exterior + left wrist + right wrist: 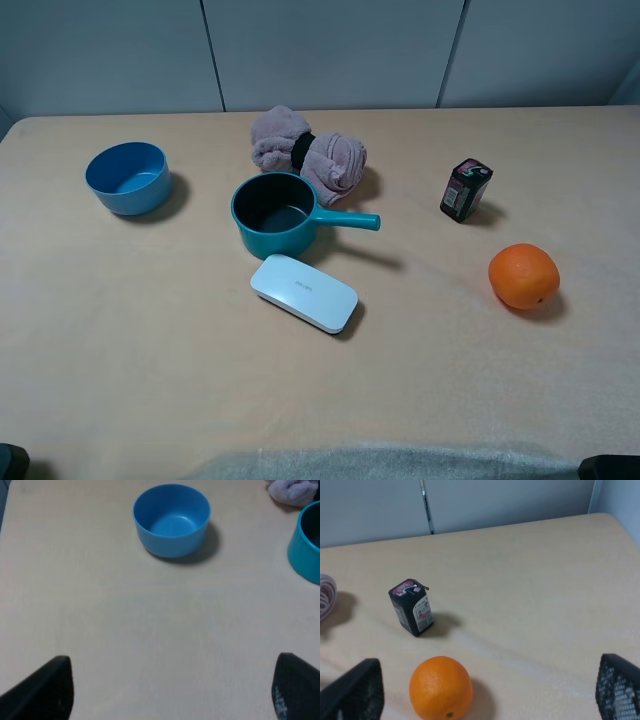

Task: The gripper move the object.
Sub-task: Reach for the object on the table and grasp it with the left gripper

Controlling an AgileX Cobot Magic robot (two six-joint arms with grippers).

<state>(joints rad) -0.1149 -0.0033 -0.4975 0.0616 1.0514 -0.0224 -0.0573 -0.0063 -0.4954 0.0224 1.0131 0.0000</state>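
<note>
The beige surface fills the exterior view and carries everything. Largest on it is the teal pot, upright near the middle, its dark inside showing and its handle pointing right. Just behind the pot lies a mauve cloth bundle cinched by a black band. In front of the pot, close by it, a white rounded case lies flat and askew. The blue bowl is upright and empty at the far left of the surface, well apart from the pot and touched by nothing. An orange sits at the right, and a small dark carton stands behind it, slightly tilted and apart from it. The left pincer is spread wide and holds nothing, its 2 dark fingers above bare surface, with the bowl ahead and well apart. The right pincer is likewise spread wide and holds nothing, with the orange near it and the carton farther off.
</note>
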